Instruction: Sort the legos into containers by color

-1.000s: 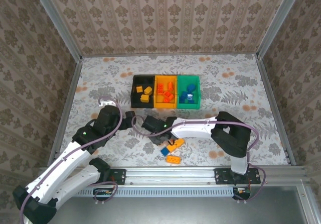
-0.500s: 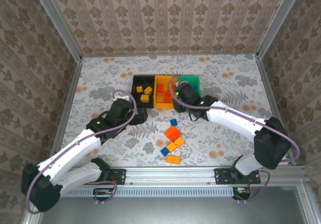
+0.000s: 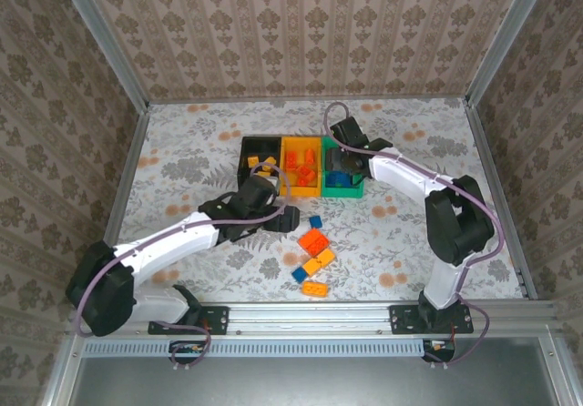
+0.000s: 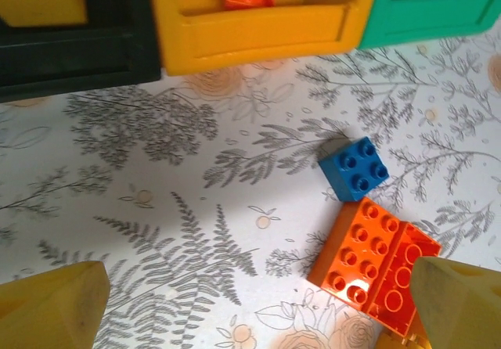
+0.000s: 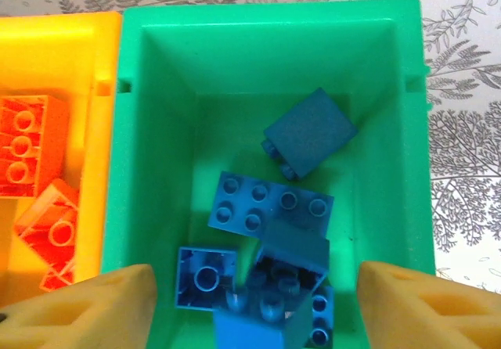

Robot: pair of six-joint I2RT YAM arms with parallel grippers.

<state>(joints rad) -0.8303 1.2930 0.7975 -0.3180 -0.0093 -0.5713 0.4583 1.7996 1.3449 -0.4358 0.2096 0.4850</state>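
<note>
Three bins (image 3: 283,151) stand joined in a row on the desk (image 3: 428,233), midway between its side edges and nearer its far edge; the black bin (image 4: 70,55) holds yellow-orange bricks (image 3: 265,164), the orange-yellow bin (image 4: 258,40) holds red-orange bricks (image 3: 301,166), and the green bin (image 5: 149,130) holds a heap of blue bricks (image 5: 270,205). The right jaws hang over the green bin and stand apart; their fingers (image 5: 94,306) are clear on both sides of a blue brick (image 5: 262,325) between them, so they grip nothing. The left jaws stand wide over the desk just on the near side of the bins; their fingers (image 4: 55,306) hold nothing. A small blue brick (image 4: 354,168) lies loose near the bins, with two red-orange bricks (image 4: 374,257) just beside it; closer to the near edge lie a yellow-orange brick (image 3: 319,260), a second loose blue brick (image 3: 299,274) and a last yellow-orange brick (image 3: 315,289).
</note>
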